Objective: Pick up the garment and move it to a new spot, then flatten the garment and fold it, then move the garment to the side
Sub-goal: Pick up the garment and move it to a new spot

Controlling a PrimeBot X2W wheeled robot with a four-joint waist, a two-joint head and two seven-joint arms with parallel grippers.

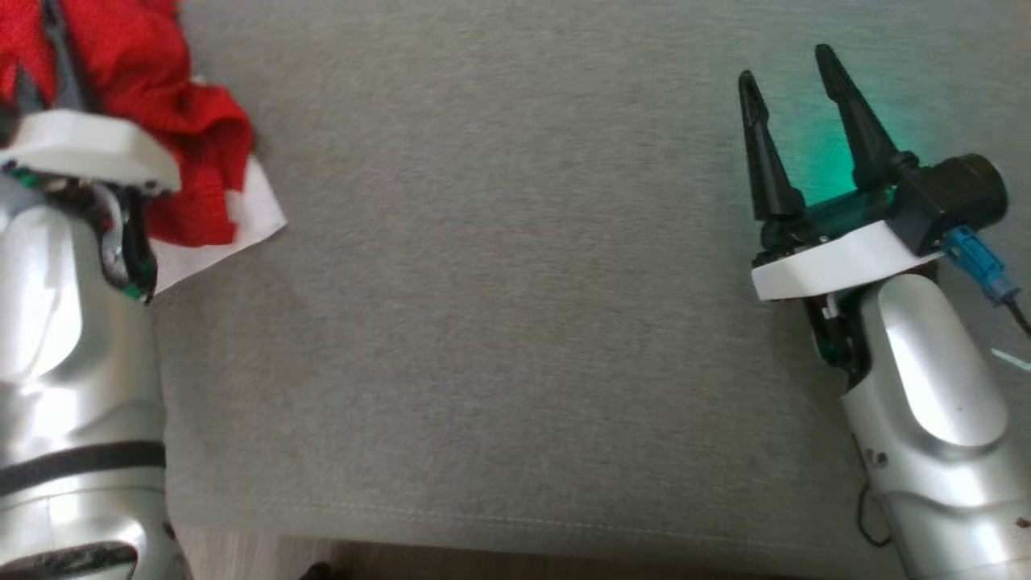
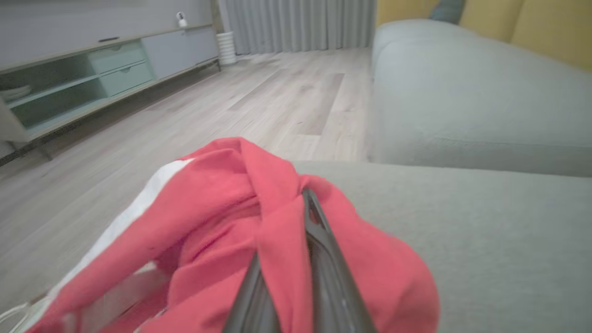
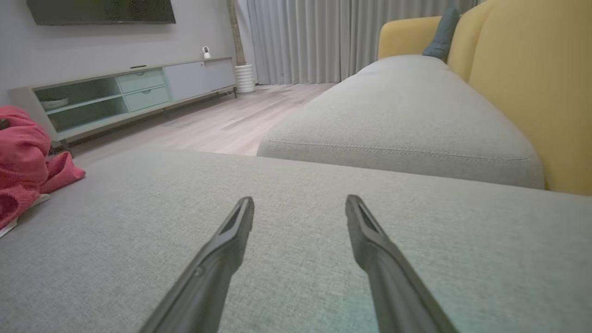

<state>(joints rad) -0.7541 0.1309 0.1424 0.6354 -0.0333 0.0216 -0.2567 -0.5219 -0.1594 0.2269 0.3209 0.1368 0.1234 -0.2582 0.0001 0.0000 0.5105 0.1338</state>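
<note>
Garment clamped in left pincer; right pincer hovers spread.

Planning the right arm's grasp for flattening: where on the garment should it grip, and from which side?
Probably the white corner of the garment: it lies flat on the cushion, sticking out toward the open right gripper. Come low from the robot's right; the rest is bunched at the left gripper.

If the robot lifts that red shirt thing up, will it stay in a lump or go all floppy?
Probably floppy: the garment lies crumpled in soft folds and drapes over the left gripper. It likely weighs little, since it looks like thin cloth. It probably won't slip away easily, as fabric is bunched inside the shut gripper.
</note>
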